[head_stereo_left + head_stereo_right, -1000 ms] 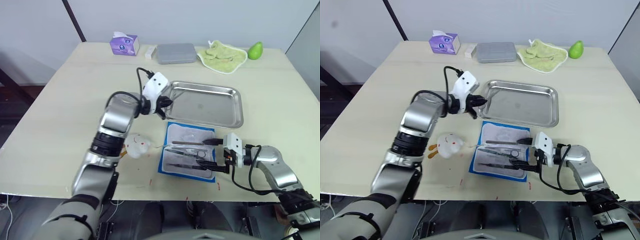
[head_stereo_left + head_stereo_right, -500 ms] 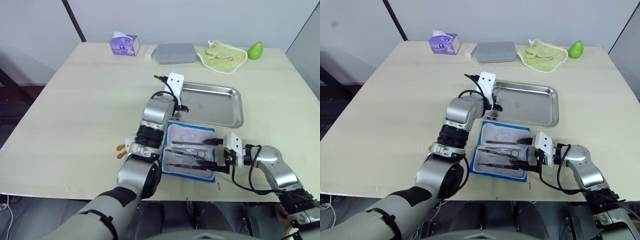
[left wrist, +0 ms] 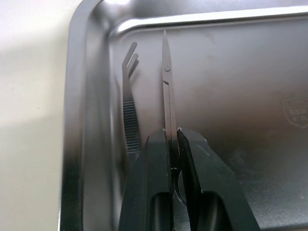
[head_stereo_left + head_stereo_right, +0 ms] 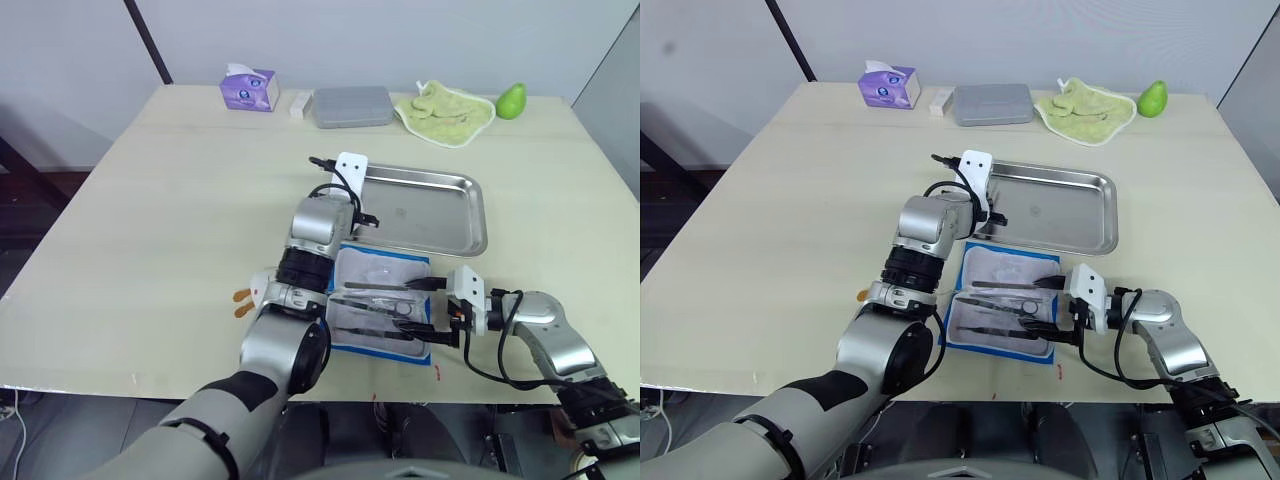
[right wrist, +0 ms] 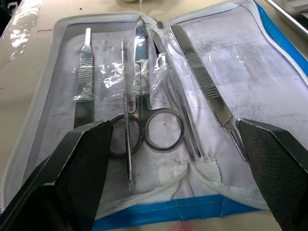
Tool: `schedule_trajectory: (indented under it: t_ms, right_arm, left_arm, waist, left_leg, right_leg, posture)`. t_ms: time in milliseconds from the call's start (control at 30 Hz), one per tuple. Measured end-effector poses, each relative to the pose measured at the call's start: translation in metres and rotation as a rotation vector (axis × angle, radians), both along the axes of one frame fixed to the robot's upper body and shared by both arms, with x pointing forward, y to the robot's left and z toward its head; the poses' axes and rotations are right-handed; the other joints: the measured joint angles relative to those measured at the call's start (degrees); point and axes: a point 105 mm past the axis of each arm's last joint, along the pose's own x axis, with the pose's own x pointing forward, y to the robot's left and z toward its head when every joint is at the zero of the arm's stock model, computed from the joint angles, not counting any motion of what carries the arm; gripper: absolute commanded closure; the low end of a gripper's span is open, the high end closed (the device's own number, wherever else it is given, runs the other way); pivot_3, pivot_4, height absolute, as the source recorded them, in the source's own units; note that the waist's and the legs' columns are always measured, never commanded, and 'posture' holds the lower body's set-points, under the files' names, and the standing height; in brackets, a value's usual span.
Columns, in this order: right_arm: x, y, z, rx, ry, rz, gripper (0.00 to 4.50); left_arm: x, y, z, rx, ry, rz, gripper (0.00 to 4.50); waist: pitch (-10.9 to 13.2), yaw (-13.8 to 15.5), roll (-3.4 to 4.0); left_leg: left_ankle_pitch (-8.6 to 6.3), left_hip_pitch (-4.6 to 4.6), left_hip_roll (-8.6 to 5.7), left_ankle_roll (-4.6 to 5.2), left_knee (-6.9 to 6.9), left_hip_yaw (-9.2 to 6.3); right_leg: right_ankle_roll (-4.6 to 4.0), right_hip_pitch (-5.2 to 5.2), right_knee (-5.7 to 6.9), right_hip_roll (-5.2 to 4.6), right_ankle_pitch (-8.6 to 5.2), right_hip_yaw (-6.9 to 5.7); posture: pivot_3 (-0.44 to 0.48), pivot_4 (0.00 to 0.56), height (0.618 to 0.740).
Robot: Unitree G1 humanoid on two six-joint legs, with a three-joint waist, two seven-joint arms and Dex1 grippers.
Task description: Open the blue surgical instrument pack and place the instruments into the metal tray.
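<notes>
Clamping a slim pair of scissors (image 3: 166,82) between the fingers of the left pincer (image 3: 171,137), blades pointing away from the wrist, over the floor of the metal tray (image 3: 77,96) near one of its rounded corners. Hanging just beside a ridged pair of forceps (image 3: 129,96) already lying in that corner along the rim. Spreading the right pincer (image 5: 172,124) wide and holding nothing, one finger on each side of the near edge of the blue surgical instrument pack (image 4: 380,270), which is lying open on the table (image 4: 150,200) just in front of the tray, white lining up.

Judging the step in hand: setting the scissors down in the tray. Calling next for lowering to the tray floor, letting the fingers part, then reaching back to the pack for one of the instruments (image 5: 139,72) tucked under the clear pocket strip: a ring-handled pair of scissors, a flat handle, a thin probe and more forceps.

Failing to make out whether the scissor tips are touching the tray floor or hanging just above it. Losing the ring handles behind the black fingers in the left wrist view. Unable to tell whether the right pincer is pressing the pack down or only hovering at its edge. Catching only orange bits of a small object (image 4: 243,297) behind the left forearm.
</notes>
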Motion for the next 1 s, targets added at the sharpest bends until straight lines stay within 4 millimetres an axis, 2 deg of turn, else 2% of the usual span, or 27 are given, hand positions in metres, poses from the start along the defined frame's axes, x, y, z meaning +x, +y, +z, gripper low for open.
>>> schedule_trajectory:
  t_ms: [300,767,800,833,900,1000]
  right_arm:
    - [-0.001,0.000,0.000,0.000,0.001,-0.004,0.00]
    - [-0.002,-0.001,-0.002,-0.001,0.005,-0.007,0.00]
    - [-0.002,-0.001,-0.002,-0.001,0.005,-0.007,0.00]
    - [-0.002,-0.001,-0.002,-0.001,0.005,-0.007,0.00]
    - [-0.002,-0.001,-0.002,-0.001,0.005,-0.007,0.00]
    - [-0.002,-0.001,-0.002,-0.001,0.005,-0.007,0.00]
  left_arm:
    - [-0.003,-0.005,-0.012,0.001,0.033,-0.012,4.35]
    - [-0.002,-0.003,-0.013,0.017,0.032,-0.002,4.35]
    - [-0.002,-0.003,-0.013,0.017,0.032,-0.001,3.63]
    - [-0.002,-0.003,-0.013,0.017,0.032,-0.001,3.45]
    - [-0.002,-0.003,-0.013,0.014,0.032,-0.002,2.55]
    - [-0.003,-0.004,-0.011,0.000,0.024,-0.009,2.55]
  waist:
    - [0.00,0.00,0.00]
    - [0.00,0.03,0.00]
    - [0.00,0.03,0.00]
    - [0.00,0.03,0.00]
    - [0.00,0.03,0.00]
    - [0.00,0.03,0.00]
  left_leg:
    - [0.00,0.00,-0.01,0.00,0.00,0.00]
    - [0.00,-0.01,-0.01,0.00,-0.01,0.00]
    - [0.00,-0.01,-0.01,0.00,-0.01,0.00]
    - [0.00,-0.01,-0.01,0.00,-0.01,0.00]
    - [0.00,-0.01,-0.01,0.00,-0.01,0.00]
    - [0.00,-0.01,-0.01,-0.01,-0.01,-0.01]
  right_leg:
    - [0.00,0.00,0.00,0.00,0.00,0.00]
    - [0.00,0.00,-0.01,-0.01,0.00,-0.01]
    - [0.00,0.00,-0.01,-0.01,0.00,-0.01]
    - [0.00,0.00,-0.01,-0.01,0.00,-0.01]
    - [0.00,0.00,-0.01,-0.01,0.00,-0.01]
    - [0.00,0.00,-0.01,-0.01,0.00,-0.01]
  posture:
    - [0.000,0.150,0.740]
    - [0.000,0.150,0.740]
    - [0.000,0.150,0.740]
    - [0.000,0.150,0.740]
    - [0.000,0.150,0.740]
    - [0.000,0.150,0.740]
